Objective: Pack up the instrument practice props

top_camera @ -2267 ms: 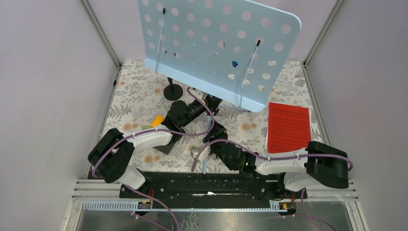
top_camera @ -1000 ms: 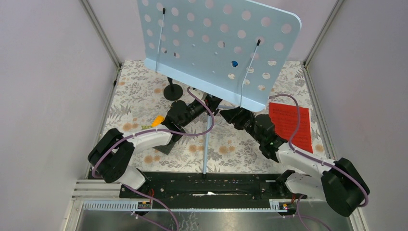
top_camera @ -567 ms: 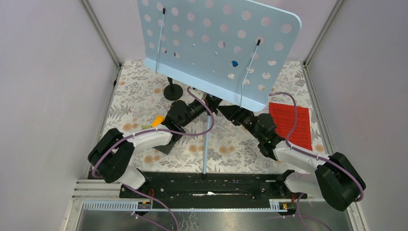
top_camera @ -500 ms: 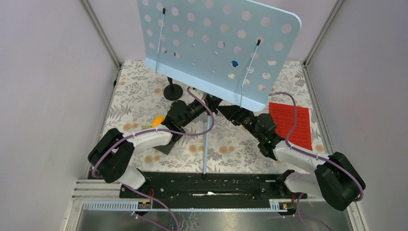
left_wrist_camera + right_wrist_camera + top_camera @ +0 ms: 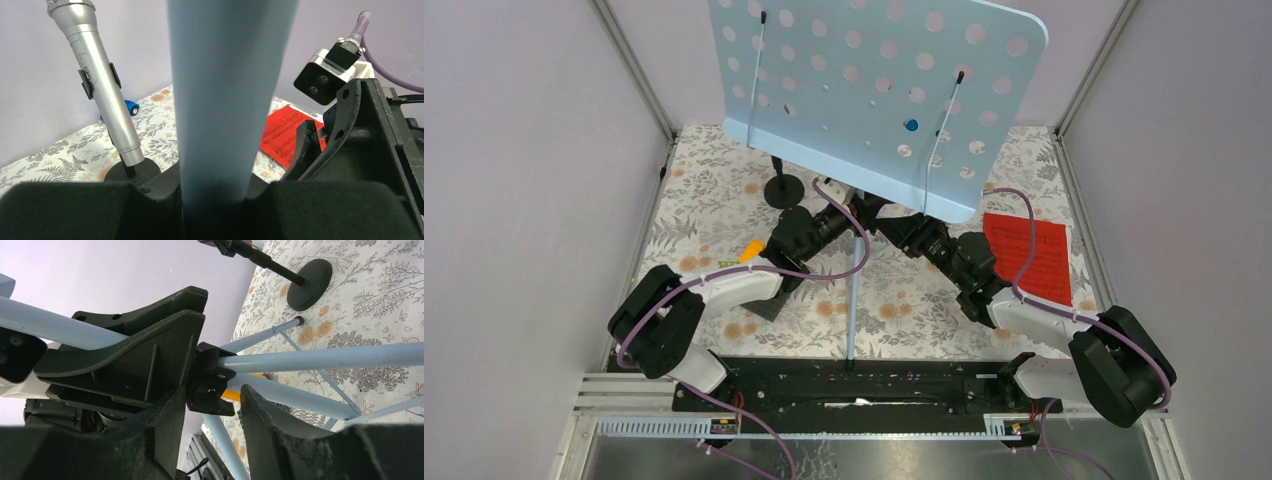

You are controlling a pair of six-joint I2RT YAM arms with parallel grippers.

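**Item:** sheet-music holder [image 5: 874,90]. It is pale blue, with a perforated panel carrying two wire page-retainers. The panel sits on a slim pole [image 5: 220,100], and tripod legs [image 5: 325,357] splay from a black hub [image 5: 210,382].

**Location:** standing at the centre-rear of the floral tabletop [image 5: 714,200].

**Step in hand:** judged to be folding the stand for packing.
- Left gripper [image 5: 212,200]: jaws clenched on the pole, steadying it.
- Right gripper [image 5: 212,410]: jaws straddle the hub; whether they pinch it cannot be told.

**Next move, as judged:** the right jaws grip the hub firmly and slide it along the pole to gather the legs. The left arm holds the pole true meanwhile.

**Not yet packed:**
- red music sheet [image 5: 1024,260], lying flat to the right
- silver microphone [image 5: 100,85], standing in its mic mount [image 5: 132,172]
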